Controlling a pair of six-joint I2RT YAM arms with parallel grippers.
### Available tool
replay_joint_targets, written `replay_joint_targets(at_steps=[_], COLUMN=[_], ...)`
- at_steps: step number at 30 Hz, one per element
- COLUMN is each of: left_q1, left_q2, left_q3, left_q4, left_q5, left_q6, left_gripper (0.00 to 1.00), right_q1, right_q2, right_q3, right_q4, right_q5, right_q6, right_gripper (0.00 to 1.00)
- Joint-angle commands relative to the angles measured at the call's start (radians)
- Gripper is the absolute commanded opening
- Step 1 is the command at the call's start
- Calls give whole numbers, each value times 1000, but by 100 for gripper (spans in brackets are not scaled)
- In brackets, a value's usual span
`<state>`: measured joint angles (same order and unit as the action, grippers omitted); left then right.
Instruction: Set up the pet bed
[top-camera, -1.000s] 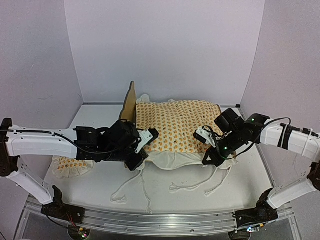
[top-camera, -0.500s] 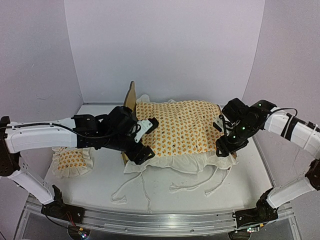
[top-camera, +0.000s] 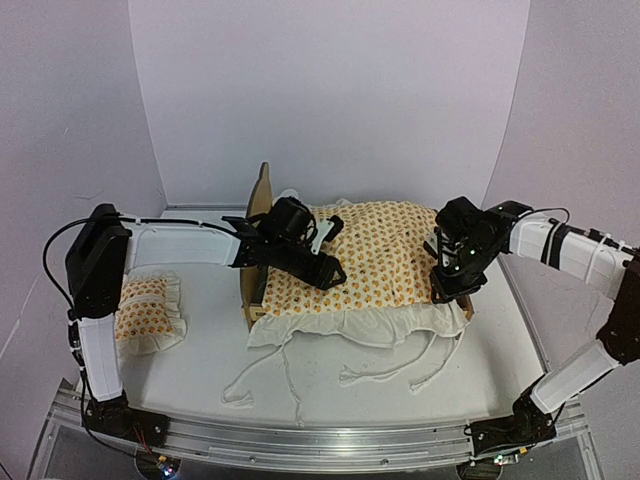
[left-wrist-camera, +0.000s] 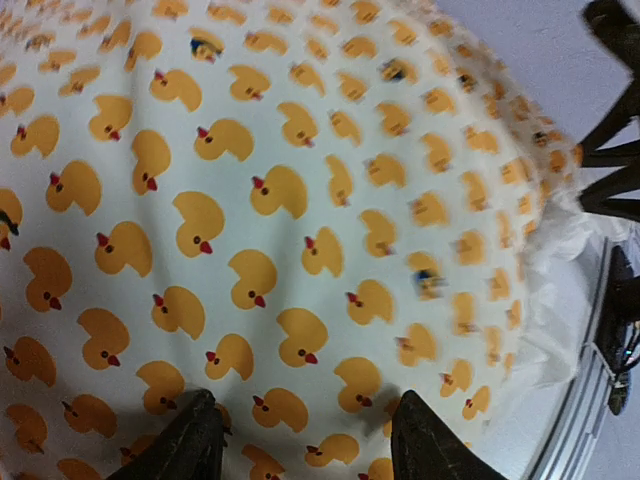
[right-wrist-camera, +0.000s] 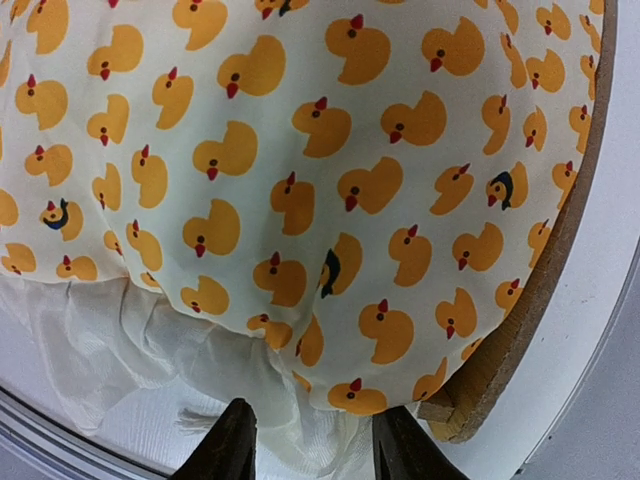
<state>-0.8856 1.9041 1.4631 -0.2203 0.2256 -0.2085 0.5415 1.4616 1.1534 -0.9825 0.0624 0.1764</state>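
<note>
**Top external view: the pet bed had the duck cover in it**

The left gripper hung just over the duck cover. Its two fingers stood apart, and nothing was between them. It had let go and was not holding anything. In the left wrist view, yellow ducks filled almost the whole picture under it.

The right gripper was also let go, with its fingers apart and nothing held. It hung over the right end of the bed, above the white ruffle of the cover. Just beside it was the wooden edge of the bed.

The pet bed sat in the middle of the table, between the two arms. Its wavy headboard stood up at the left end. A low wooden end showed at the right, close under the right gripper. The duck cover lay inside the bed and filled it from end to end. Its ruffle spilled over the near side, and its long ties lay loose on the table in front.

The little pillow lay on the table, well apart from the bed, at the far left.
</note>
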Motion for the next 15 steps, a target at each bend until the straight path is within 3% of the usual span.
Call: replay_joint_targets(at_steps=[1,6,10,13,15], left_q1=[51,63,63,62,62], left_q2=[38,34,-14,-88,-153], left_q3=[6,-1,10,25,27], left_q4=[-30,-134,-178,-200,-200], left_q5=[-79,-255,-284,-188,-125], left_q6=[2,62,75,87,74], left_gripper=[57,56,59,68,72], right_q1=[-1,-9,-23,-23,-22], right_q2=[-78,-39,18,96,130], right_q3=[-3,87,113,104,85], right_q4=[35,29,41,74,56], right_q5=[-53,-97,-115,-116,-3], right_q6=[-13,-4,-3,-13,-24], right_gripper=[47,51,50,45,41])
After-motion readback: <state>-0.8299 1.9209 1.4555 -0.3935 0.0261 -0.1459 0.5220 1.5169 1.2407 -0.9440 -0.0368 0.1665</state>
